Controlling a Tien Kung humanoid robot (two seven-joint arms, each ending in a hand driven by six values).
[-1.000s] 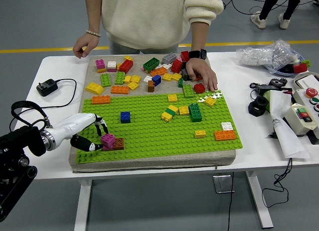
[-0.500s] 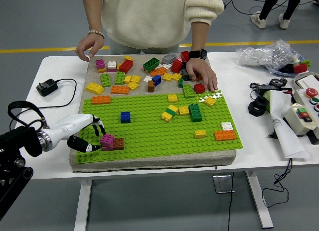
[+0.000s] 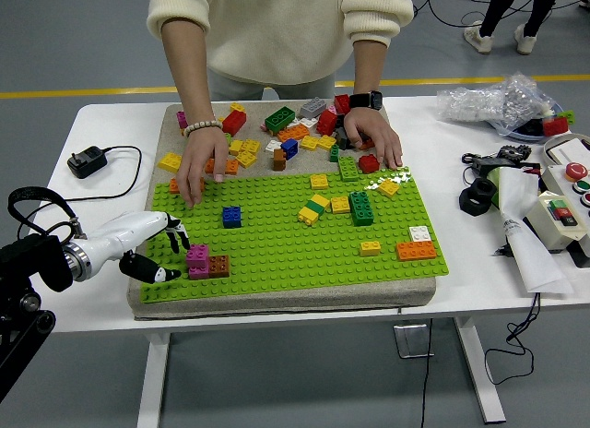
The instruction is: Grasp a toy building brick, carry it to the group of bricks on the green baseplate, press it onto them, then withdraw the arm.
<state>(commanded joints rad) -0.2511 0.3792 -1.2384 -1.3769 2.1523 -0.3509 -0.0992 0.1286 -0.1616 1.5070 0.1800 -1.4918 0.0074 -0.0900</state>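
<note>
Head view | left robot hand [image 3: 159,253] released, just left of magenta brick [image 3: 197,258] on baseplate [image 3: 277,253] | person's hand [image 3: 201,165] over bricks

- There was one view only, from a head camera set high on the robot's side of the desk [image 3: 479,290], so no second view shared any part of the scene.
- It faced forward and down; the desk's near edge ran across the lower part of the frame, with grey floor below it.
- It stood near enough that the desk filled most of the width, its far edge lying in the upper quarter.
- A person [image 3: 277,31] stood at top centre, cut off at the frame's top.
</note>
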